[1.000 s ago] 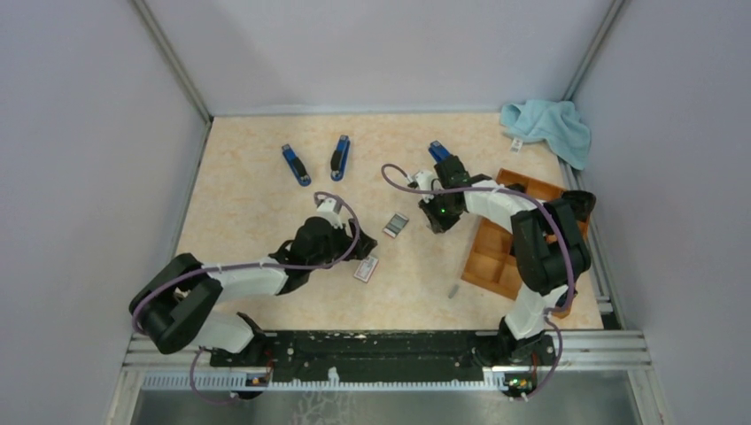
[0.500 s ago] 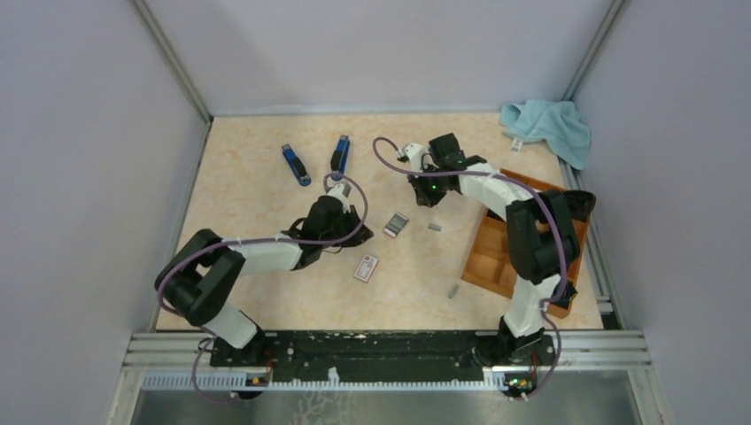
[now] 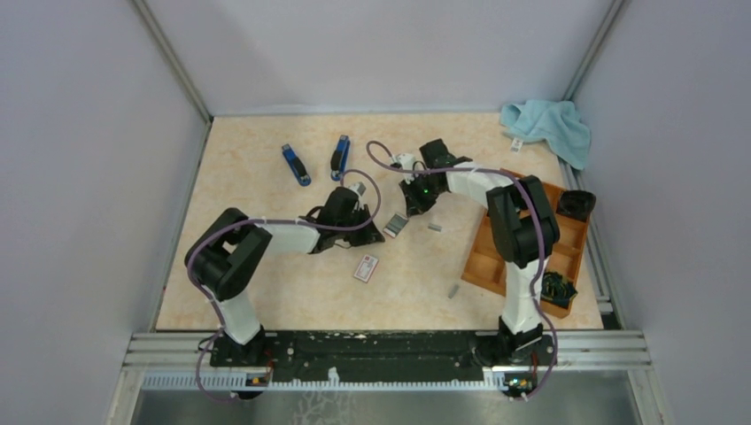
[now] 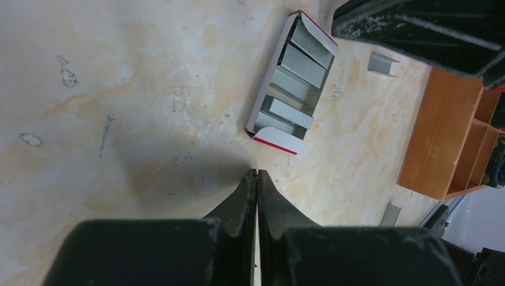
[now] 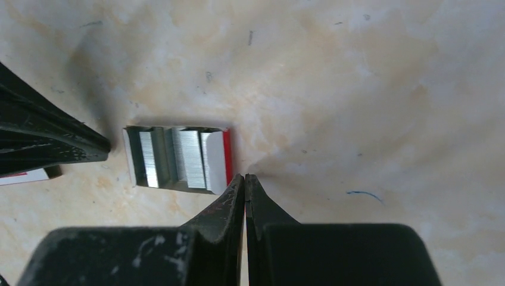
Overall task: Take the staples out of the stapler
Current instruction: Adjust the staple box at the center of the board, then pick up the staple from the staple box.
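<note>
Left pincer (image 4: 256, 179) and right pincer (image 5: 244, 182) were clenched empty over scuffed beige tabletop (image 4: 119, 89), grey walls (image 3: 89, 177) around. Staples (image 4: 383, 64) lay loose ahead-right of left pincer, past open box (image 4: 292, 83).

The staples (image 4: 296, 64) are seen as glossy metal strips, held in a smooth card box (image 5: 225, 156). Under the box, the table (image 4: 119, 77) is shown smooth, marbled and faintly scratched. Right of the box, a tray (image 4: 440, 131) of matt wood is seen, and the fingers (image 5: 149, 250) of the right gripper (image 5: 245, 177) are matt black plastic, scuffed whitish.
</note>
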Controlling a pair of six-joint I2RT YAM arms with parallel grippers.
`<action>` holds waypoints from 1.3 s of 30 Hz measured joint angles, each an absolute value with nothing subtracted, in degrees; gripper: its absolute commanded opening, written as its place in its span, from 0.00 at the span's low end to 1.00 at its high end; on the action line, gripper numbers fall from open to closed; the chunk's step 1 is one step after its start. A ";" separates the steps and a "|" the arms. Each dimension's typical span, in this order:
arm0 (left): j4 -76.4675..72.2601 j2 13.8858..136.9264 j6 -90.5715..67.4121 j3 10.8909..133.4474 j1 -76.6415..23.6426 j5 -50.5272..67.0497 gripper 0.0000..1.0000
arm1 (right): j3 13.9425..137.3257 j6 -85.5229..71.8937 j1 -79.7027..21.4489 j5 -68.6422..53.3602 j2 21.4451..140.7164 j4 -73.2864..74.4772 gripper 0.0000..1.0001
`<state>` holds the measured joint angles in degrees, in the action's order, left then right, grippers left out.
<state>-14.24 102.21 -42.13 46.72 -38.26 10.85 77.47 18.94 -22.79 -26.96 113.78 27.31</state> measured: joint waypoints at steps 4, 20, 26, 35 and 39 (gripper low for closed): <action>-14.04 102.65 -42.61 47.18 -37.63 11.49 0.06 | 77.45 18.37 -24.27 -28.62 114.10 27.51 0.02; -7.81 97.65 -39.13 45.69 -34.61 5.76 0.25 | 76.34 15.11 -26.15 -34.35 112.86 30.11 0.05; -6.63 87.46 -32.49 40.07 -34.44 4.16 0.41 | 72.66 13.06 -26.11 -35.66 104.53 29.61 0.30; -23.94 78.94 -21.89 28.97 -34.35 6.52 0.50 | 71.79 6.42 -26.30 -36.40 102.17 24.71 0.58; -27.53 76.23 -18.50 26.61 -34.35 3.75 0.57 | 71.79 5.69 -27.00 -31.88 104.53 24.60 0.63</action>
